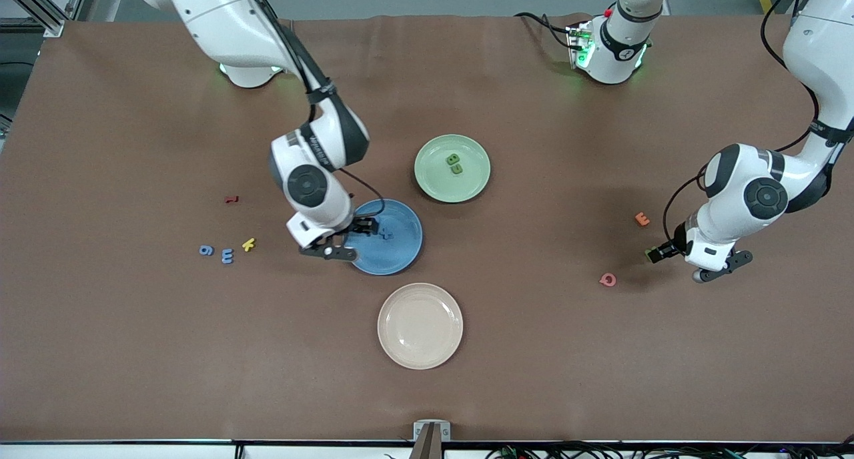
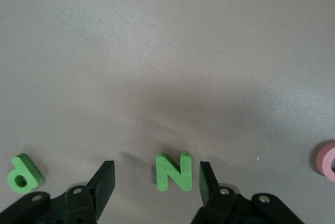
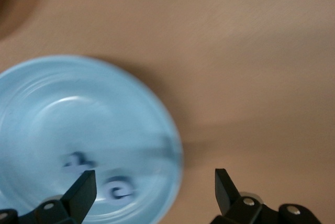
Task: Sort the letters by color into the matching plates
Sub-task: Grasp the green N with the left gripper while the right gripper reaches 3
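While both arms work low over the brown table, only green and blue already have letters on their plates.

Over the rim of the round glossy blue plate [image 1: 385, 237] hangs the right gripper [image 1: 347, 239], its black fingers spread wide with nothing between them; two small blue letters [image 3: 99, 174] lie in that plate. Farther from the front camera, the pale green plate [image 1: 452, 168] holds two chunky green letters [image 1: 454, 163]. At the left arm's end of the table, the left gripper [image 2: 153, 182] sits down at the tabletop, fingers apart on either side of a green letter N [image 2: 174, 171] without touching it, and a green letter "p" [image 2: 23, 174] lies just beside. Two more blue letters [image 1: 217, 253] rest toward the right arm's end, next to a yellow K [image 1: 248, 244].
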`<state>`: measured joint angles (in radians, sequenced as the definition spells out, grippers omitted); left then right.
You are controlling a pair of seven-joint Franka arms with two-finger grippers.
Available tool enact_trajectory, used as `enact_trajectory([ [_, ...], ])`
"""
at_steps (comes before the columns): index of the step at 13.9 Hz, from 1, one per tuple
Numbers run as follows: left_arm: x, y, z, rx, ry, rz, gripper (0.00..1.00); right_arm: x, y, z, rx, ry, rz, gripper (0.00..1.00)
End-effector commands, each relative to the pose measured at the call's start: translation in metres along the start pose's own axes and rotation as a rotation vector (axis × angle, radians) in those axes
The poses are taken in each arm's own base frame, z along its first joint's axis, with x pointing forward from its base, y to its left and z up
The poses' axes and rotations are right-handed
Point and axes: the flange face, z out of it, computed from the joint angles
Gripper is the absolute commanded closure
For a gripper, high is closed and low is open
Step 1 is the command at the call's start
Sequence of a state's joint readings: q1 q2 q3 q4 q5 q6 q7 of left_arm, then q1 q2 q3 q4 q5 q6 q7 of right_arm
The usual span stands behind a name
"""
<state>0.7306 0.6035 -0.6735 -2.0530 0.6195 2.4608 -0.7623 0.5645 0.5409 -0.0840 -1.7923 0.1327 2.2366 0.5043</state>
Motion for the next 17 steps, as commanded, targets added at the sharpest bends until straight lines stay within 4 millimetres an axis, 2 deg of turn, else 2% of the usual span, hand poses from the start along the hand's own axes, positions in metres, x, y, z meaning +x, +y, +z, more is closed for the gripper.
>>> enact_trajectory([
  [1, 0.003, 0.003, 0.003, -0.002, 0.013, -0.004, 0.29, 0.028, 0.062, -0.025, 0.016, -0.017, -0.07, 0.0],
  [4, 0.001, 0.005, 0.01, -0.008, -0.001, -0.003, 0.33, 0.057, 0.127, -0.029, 0.022, -0.006, -0.125, 0.01],
  [6, -0.001, 0.007, 0.015, -0.011, -0.009, 0.0, 0.37, 0.076, 0.18, -0.029, 0.007, 0.003, -0.16, 0.03],
  [7, 0.001, 0.007, 0.015, -0.015, -0.008, -0.002, 0.38, 0.081, 0.198, -0.028, 0.008, 0.001, -0.167, 0.07],
  [10, 0.004, 0.007, 0.018, -0.016, -0.005, 0.005, 0.46, 0.09, 0.26, -0.022, 0.017, -0.019, -0.219, 0.3],
  [13, 0.004, 0.005, 0.02, 0.003, 0.011, 0.034, 0.86, 0.09, 0.295, -0.012, 0.023, -0.039, -0.238, 0.5],
  [14, 0.004, 0.005, 0.02, 0.003, 0.011, 0.034, 0.93, 0.088, 0.303, -0.007, 0.025, -0.049, -0.235, 0.53],
  [17, 0.005, 0.005, 0.017, 0.006, 0.018, 0.039, 0.99, 0.085, 0.304, 0.002, 0.024, -0.064, -0.234, 0.58],
])
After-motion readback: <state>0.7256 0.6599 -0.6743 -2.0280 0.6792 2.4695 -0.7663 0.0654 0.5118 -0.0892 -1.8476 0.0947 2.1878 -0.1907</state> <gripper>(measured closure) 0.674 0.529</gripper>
